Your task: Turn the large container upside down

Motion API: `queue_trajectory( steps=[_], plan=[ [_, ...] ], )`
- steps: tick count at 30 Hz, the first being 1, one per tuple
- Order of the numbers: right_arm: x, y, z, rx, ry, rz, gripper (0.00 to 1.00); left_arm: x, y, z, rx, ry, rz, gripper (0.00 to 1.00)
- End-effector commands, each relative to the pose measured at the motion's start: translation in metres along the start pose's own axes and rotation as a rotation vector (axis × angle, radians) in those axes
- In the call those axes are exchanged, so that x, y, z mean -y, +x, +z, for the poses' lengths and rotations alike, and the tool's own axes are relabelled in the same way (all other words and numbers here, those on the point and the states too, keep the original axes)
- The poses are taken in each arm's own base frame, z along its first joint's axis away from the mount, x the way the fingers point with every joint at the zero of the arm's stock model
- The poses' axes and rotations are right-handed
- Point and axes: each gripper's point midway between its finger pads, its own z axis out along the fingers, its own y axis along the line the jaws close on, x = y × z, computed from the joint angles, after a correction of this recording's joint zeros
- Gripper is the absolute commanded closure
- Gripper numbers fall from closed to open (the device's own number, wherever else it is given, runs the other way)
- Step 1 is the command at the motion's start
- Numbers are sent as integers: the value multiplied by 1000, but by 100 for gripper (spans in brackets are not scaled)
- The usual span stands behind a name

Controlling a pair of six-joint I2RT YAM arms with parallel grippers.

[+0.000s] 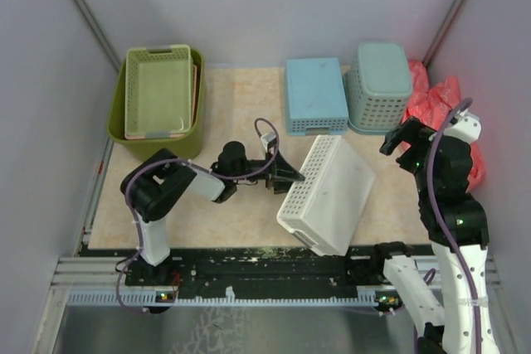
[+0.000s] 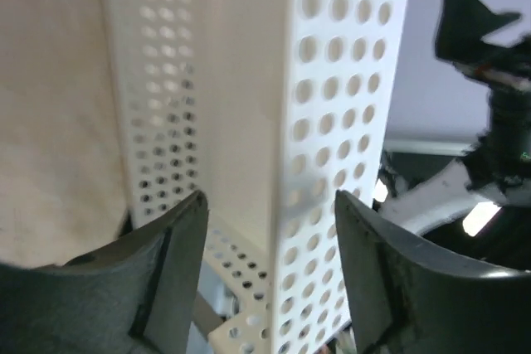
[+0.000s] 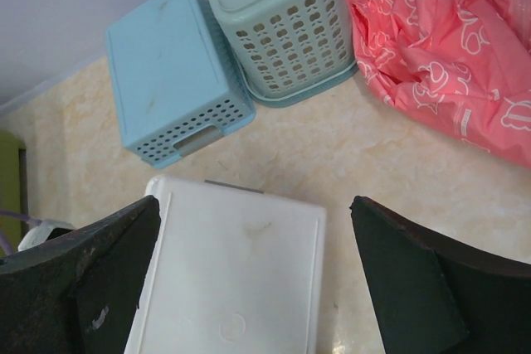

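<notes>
Plastic, white and punched with neat rows of round holes, makes up the large container (image 1: 328, 192), a boxy basket with rounded corners. It sits at centre right of the overhead view, tipped on its lower edge with its smooth, solid base facing up and to the right. The left gripper (image 1: 292, 175) is opening around its upper-left wall; the left wrist view shows one dark curved finger (image 2: 178, 263) on each side of the perforated wall. The right gripper (image 1: 400, 145) hangs released at the right edge, and in its own view the blunt black fingers (image 3: 99, 271) are spread wide above the white base.

The beige marbled table (image 1: 241, 105) carries the rest. At upper left, a deep olive-green tub (image 1: 116, 122) holds a shallower light-green tray (image 1: 158, 93). At upper centre lie an overturned pale blue basket (image 1: 315, 93) with small holes and, just beside it, an overturned teal basket (image 1: 380, 84) with oblong slots. Crumpled pink patterned sheeting (image 1: 440, 93) fills the upper right corner.
</notes>
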Motion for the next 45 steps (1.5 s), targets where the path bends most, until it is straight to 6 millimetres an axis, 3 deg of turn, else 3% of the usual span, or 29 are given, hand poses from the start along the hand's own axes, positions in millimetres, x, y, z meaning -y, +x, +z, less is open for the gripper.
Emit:
queue_trajectory(
  steps=[1, 6, 10, 14, 17, 20, 25, 26, 29, 32, 38, 42, 45],
  plan=[
    [-14, -9, -2, 13, -61, 6, 2, -48, -18, -16, 71, -347, 162, 24],
    [-20, 15, 5, -108, -93, -38, 2, -64, -41, -41, 107, -651, 303, 1],
    [-20, 59, 14, -321, -100, -90, 1, -65, -60, -69, 124, -882, 418, 0],
    [0, 108, 20, -499, -9, -80, 1, -54, -73, -92, 150, -1011, 522, 0],
    [14, 135, 17, -557, 78, 5, 1, -37, -72, -93, 133, -1003, 554, 0],
    [11, 161, 14, -645, 84, 94, 1, -24, -64, -87, 73, -961, 572, 0],
    [18, 195, 30, -700, 113, 127, 2, -22, -59, -72, -21, -853, 673, 0],
    [19, 200, 32, -705, 120, 133, 4, -24, -56, -68, -46, -836, 665, 0],
    [21, 214, 36, -721, 119, 150, 28, -34, -47, -61, -101, -797, 621, 0],
    [25, 222, 36, -735, 128, 142, 46, -40, -41, -58, -132, -782, 599, 0],
    [29, 237, 38, -770, 118, 122, 57, -42, -20, -44, -265, -673, 527, 0],
    [34, 238, 39, -762, 149, 114, 68, -39, -12, -36, -309, -630, 520, 2],
    [33, 233, 44, -752, 166, 125, 70, -34, -6, -28, -353, -595, 528, 2]
  ],
)
